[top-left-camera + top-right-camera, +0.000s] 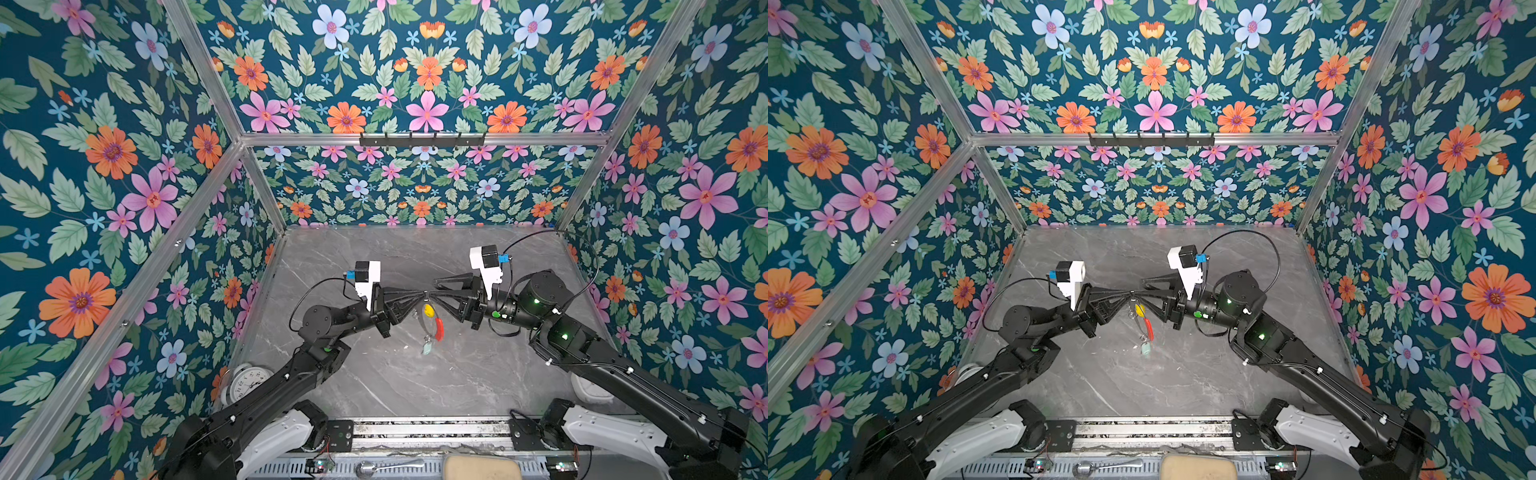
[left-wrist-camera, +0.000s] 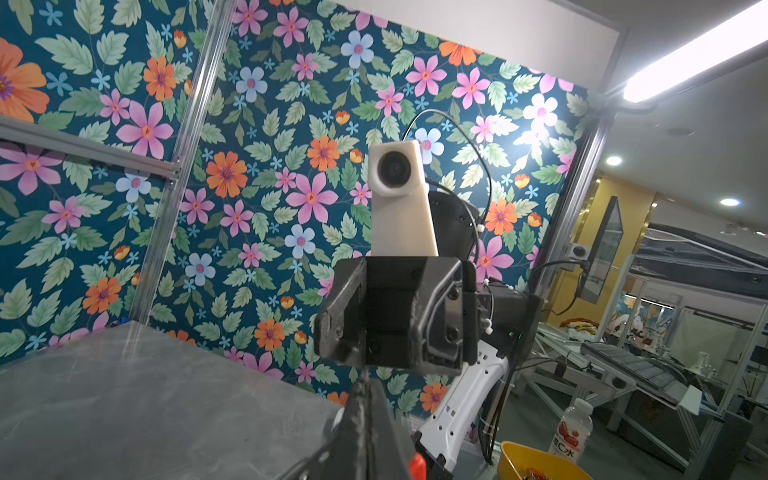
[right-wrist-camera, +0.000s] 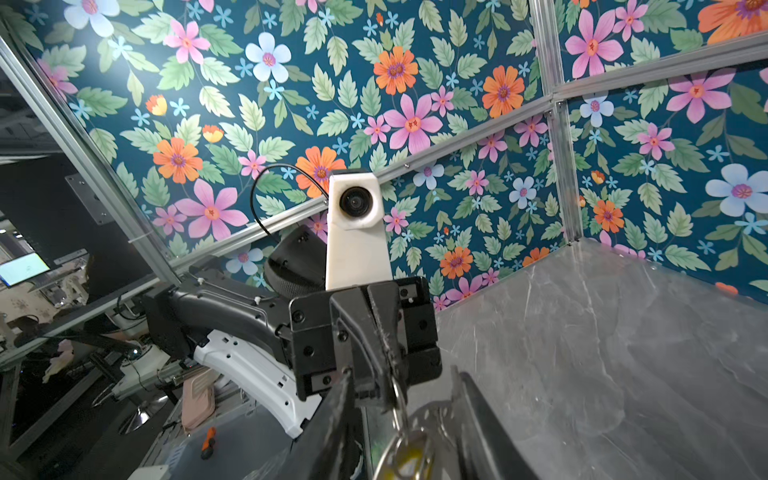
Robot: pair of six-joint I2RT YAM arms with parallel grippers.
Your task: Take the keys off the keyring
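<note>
Both arms reach inward with elbows bent and wrists level, tips meeting in mid-air: the left claw [image 1: 419, 296] pinched shut on the keyring [image 1: 439, 328], the right claw [image 1: 433, 290] facing it, jaws parted.

The keyring [image 1: 439, 328], a thin grey hoop, is seen hanging on edge in the air above the tabletop [image 1: 374, 374], pinched at its top by the closed left tool [image 1: 422, 295]. A red sleeve [image 1: 1148, 328] is carried on its lower right part. Both keys are still threaded on it. The yellow-tagged key [image 1: 428, 310] is hung just below the top of the hoop. The mint-tagged key [image 1: 427, 348] is dangled from the bottom, clear of the tabletop. Small split rings can be made out only faintly.
</note>
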